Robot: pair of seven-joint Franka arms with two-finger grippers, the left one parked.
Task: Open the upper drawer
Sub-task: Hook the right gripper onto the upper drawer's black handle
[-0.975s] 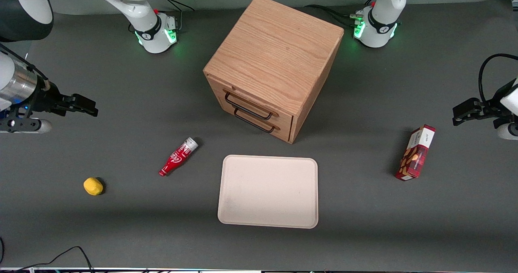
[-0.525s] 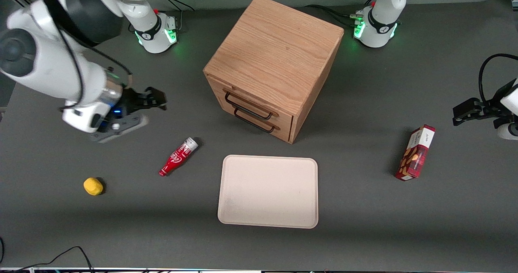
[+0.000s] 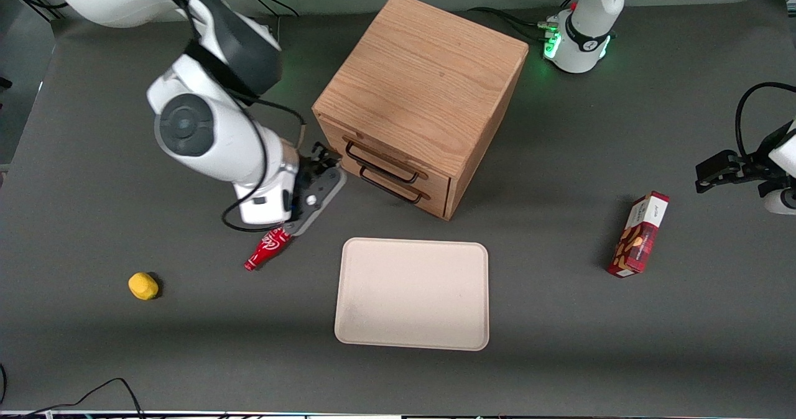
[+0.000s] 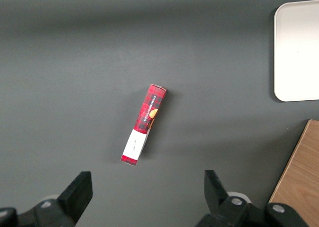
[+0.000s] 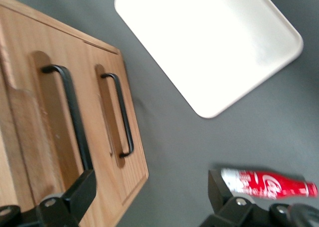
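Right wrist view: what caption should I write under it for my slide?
Open gripper close in front of the cabinet, still short of the shut upper drawer handle, with a tray and red bottle nearby.

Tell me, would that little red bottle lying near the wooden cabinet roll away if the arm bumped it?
Probably: the red bottle looks round and lies on its side on flat table, so a sideways nudge could roll it. Its narrow neck may curve its path. The open end effector hangs near the upper drawer, above the bottle.
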